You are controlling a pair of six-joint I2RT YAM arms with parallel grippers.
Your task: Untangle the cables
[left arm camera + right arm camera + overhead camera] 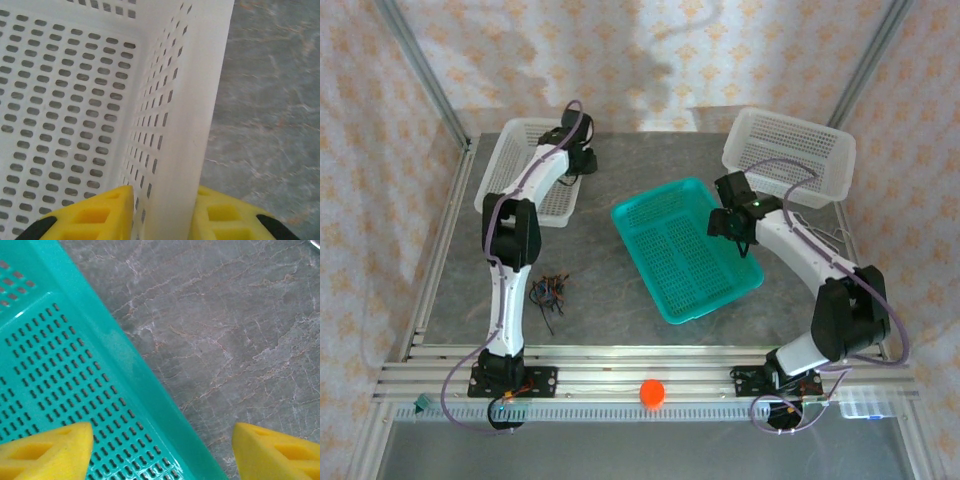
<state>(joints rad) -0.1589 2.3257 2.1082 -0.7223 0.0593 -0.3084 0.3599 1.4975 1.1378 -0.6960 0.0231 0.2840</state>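
Observation:
The cables [550, 292] lie in a small tangle of black, red and blue wire on the table by the left arm's lower link, with no gripper near them. My left gripper [578, 155] is at the right wall of the left white basket [516, 150]. In the left wrist view, the left gripper [164, 194] has its yellow fingers on either side of the basket's wall [185, 125], pressed on it. My right gripper [730, 225] hangs over the teal basket's [690, 262] right edge. The right gripper [164, 432] is open, straddling the teal rim [125, 370].
A second white basket [790, 150] stands tilted at the back right. An orange ball [653, 392] rests on the front rail. Metal frame posts and patterned walls close in the sides. Bare table lies between the cables and the teal basket.

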